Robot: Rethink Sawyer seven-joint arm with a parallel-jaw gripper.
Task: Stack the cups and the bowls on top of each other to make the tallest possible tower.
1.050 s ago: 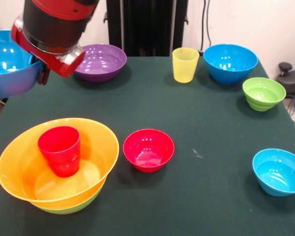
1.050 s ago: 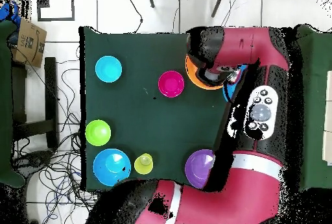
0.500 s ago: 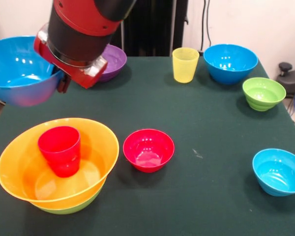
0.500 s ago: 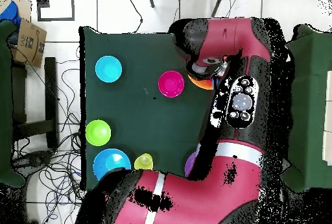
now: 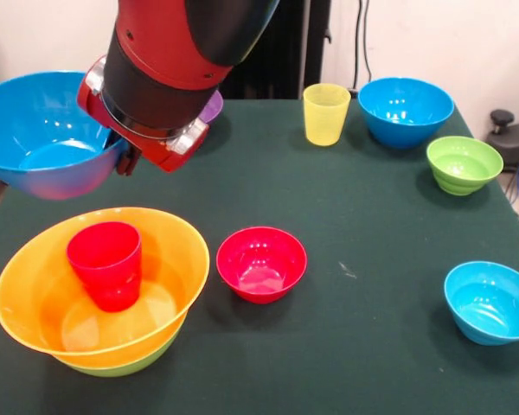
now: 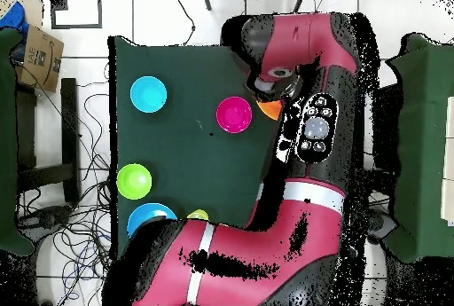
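1. Dark green table [image 5: 346, 216], front view: orange bowl [image 5: 35, 294] nested on lime-green bowl [image 5: 130, 363] with red cup [image 5: 104, 264] inside, mostly hidden under arm overhead
2. Gripper [image 5: 121, 156] clamped on rim of medium blue bowl [image 5: 43, 130], held aloft above the tower, up and to its left

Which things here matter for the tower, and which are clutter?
Job, all glossy plastic: held large blue bowl; orange bowl holding red cup; small red bowl; yellow cup; ribbed green bowl; far blue bowl; near blue bowl; purple bowl.
Clutter: cardboard box; floor cables.
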